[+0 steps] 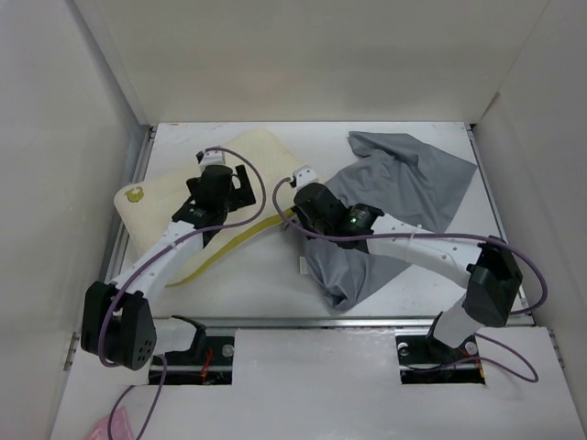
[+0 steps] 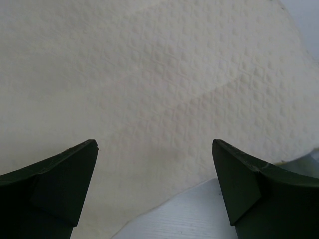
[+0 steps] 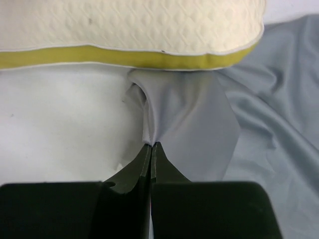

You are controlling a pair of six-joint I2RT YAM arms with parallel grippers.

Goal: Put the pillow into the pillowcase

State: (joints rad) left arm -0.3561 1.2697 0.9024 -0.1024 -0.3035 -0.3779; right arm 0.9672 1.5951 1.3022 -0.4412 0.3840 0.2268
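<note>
The pillow [image 1: 257, 156] lies on the table [image 1: 257, 275] in the upper left of the overhead view, wholly outside the pillowcase [image 1: 404, 183], which is crumpled at centre right. The right hand [image 3: 151, 145] is pinched tight on a fold of the grey cloth. That fold runs up to the pillow's yellow edge [image 3: 124, 57] and touches it. The left hand [image 2: 154, 144] is spread wide just above the pillow's quilted top, gripping nothing.

Judged status: early stage. No part of the pillow is inside the case. Remaining steps: spread the opening, feed the pillow in, draw the cloth along its full length
</note>
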